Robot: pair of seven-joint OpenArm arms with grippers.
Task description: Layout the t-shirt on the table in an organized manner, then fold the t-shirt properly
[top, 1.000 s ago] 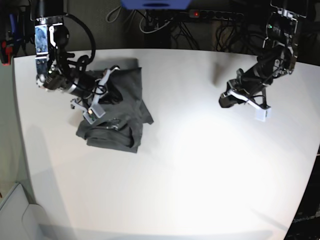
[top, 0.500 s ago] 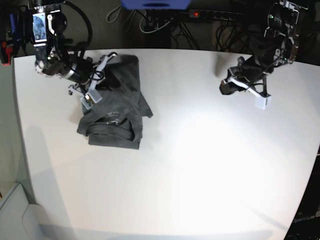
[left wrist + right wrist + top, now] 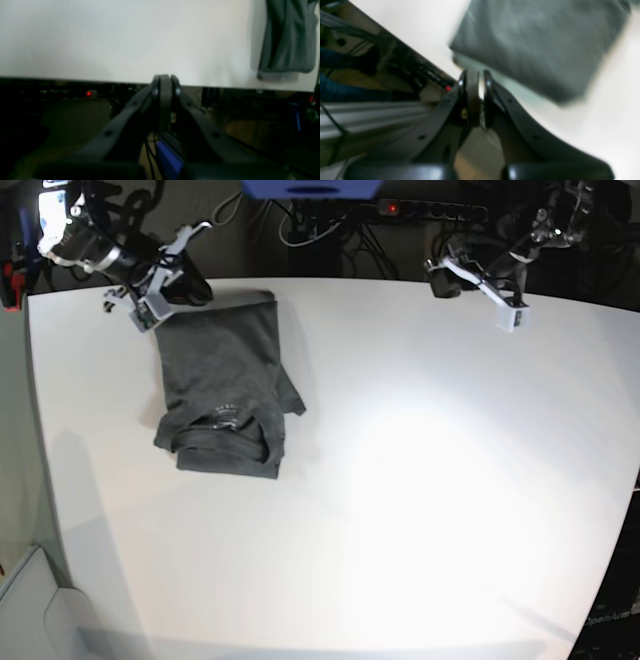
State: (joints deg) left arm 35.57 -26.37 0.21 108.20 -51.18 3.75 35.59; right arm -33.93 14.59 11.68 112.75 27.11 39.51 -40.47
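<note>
Both arms have lifted off the folded t-shirt (image 3: pixel 228 385), jaws closed on nothing.

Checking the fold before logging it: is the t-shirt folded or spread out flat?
Folded. The t-shirt lies as a compact layered bundle on the table, collar on top, no sleeves spread out.

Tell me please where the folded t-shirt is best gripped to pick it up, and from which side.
Probably the thick rolled edge at the collar end of the t-shirt, approached from the near side of the table. There the layers bunch into a raised ridge, easier to pinch than the flat far part.
</note>
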